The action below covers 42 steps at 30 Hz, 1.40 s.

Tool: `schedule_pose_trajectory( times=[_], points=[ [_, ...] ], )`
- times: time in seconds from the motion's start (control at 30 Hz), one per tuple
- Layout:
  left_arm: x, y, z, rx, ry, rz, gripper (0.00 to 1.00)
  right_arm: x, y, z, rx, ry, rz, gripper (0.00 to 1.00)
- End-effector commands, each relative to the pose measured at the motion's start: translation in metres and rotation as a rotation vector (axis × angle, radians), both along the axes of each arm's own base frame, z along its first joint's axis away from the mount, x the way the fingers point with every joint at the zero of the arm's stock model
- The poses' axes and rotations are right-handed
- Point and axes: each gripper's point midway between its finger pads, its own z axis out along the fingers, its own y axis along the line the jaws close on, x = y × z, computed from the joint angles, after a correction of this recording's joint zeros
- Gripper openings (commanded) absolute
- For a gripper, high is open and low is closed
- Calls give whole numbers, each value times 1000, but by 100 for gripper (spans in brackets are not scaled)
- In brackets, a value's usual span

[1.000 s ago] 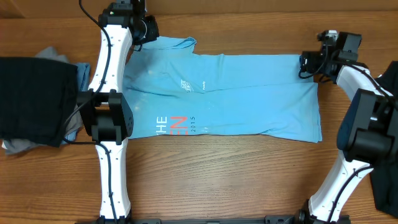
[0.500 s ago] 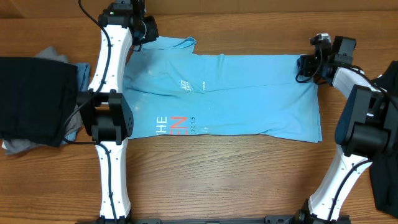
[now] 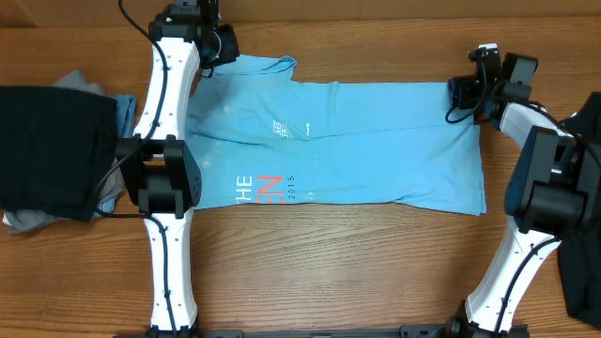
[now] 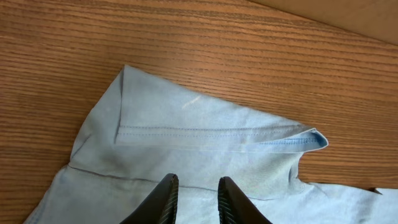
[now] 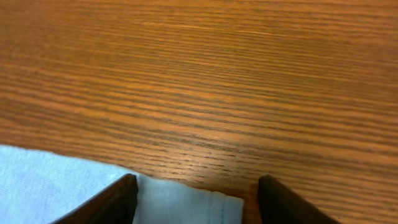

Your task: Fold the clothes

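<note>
The T-shirt (image 3: 376,141) looks light and limp, so pinch it at the stitched edges. The right gripper (image 5: 198,182) stands apart around the far-right hem corner (image 5: 217,205). The left gripper (image 4: 197,182) is above the shirt, not clamping the sleeve (image 4: 205,134).

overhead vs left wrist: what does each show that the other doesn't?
Overhead only: the whole shirt spread flat, its red-and-white lettering, the dark clothes pile, and the right end effector at the shirt's far corner.
Left wrist only: a close view of a stitched hem, and the left end effector with its fingers narrowly apart over the fabric.
Both: the blue shirt on the wood table.
</note>
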Motion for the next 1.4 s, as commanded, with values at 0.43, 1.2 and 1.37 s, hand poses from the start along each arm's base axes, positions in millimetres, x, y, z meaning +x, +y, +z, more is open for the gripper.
schedule_pose_trajectory(
  times=[0.43,1.2,1.37],
  points=[
    [3,0,1,12,-10,3,25,-6,5,-19,19,56,11,54],
    [11,18,-45,26,18,169,47,-6,-9,-15,-16,68,-64,4],
    [16,17,-70,34,24,168,45,-6,-9,-15,-16,68,-64,4]
  ],
)
